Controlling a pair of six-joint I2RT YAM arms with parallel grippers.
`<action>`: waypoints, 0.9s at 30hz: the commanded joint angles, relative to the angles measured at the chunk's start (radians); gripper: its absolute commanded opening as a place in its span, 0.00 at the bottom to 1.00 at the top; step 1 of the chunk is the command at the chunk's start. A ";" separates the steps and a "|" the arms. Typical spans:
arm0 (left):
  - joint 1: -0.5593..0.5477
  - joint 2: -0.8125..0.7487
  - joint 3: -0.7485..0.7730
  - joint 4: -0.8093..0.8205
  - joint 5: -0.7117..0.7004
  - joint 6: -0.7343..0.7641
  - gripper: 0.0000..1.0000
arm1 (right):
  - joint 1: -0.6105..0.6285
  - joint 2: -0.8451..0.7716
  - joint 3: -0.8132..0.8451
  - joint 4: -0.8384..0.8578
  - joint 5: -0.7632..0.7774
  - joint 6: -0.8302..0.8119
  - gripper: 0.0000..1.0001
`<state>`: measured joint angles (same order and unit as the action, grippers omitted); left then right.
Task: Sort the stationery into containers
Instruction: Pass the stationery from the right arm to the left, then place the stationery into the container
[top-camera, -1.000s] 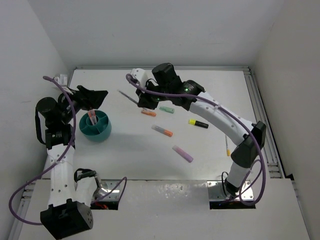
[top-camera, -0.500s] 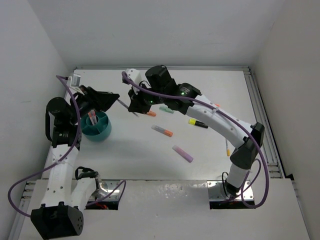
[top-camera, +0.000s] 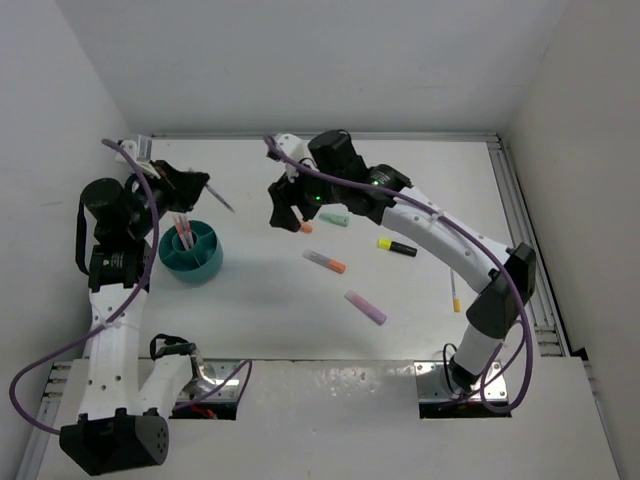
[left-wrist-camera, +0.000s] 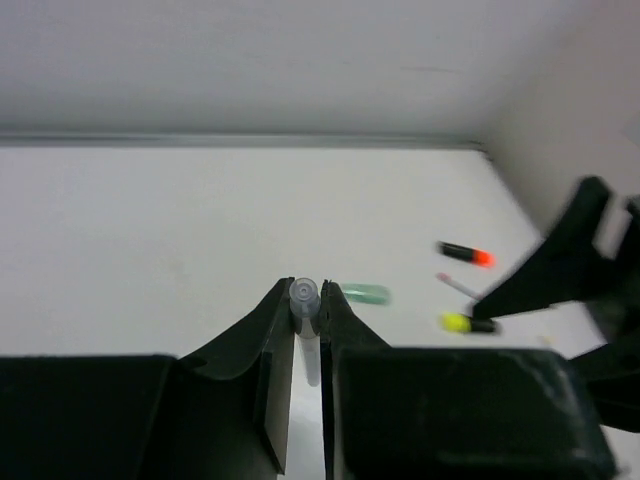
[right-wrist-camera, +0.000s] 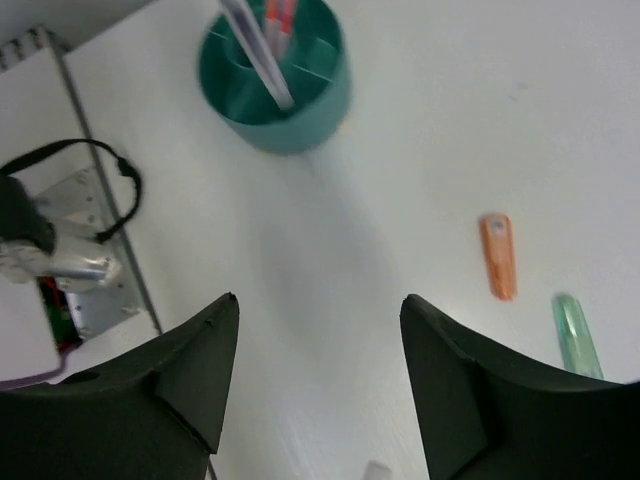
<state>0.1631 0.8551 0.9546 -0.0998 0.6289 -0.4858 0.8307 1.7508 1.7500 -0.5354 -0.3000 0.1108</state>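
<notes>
My left gripper is shut on a thin grey pen, which sticks out past the fingertips just above and behind the teal bowl. Pink pens stand in one compartment of the bowl. My right gripper hangs open and empty over the table, beside a short orange marker and a mint green one. A black marker with a yellow cap, a grey-and-orange pen and a purple marker lie on the table.
A small thin pen lies near the right arm's elbow. A black marker with an orange cap shows in the left wrist view. White walls close the table on three sides. Cables and brackets sit at the near edge.
The right gripper opened, let go of the grey pen and drew back to the right. The left gripper shut on that pen and carried it left, toward the bowl.
</notes>
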 joint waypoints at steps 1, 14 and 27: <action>0.024 -0.001 0.076 -0.201 -0.356 0.318 0.00 | -0.090 -0.082 -0.102 0.028 0.009 0.032 0.65; 0.078 0.070 -0.068 -0.100 -0.532 0.481 0.00 | -0.274 -0.096 -0.314 0.052 -0.034 0.040 0.61; 0.095 0.130 -0.158 -0.132 -0.531 0.469 0.01 | -0.323 -0.070 -0.415 0.000 -0.002 -0.037 0.55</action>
<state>0.2382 0.9756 0.8062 -0.2428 0.1074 -0.0193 0.5083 1.6844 1.3628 -0.5167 -0.3149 0.1154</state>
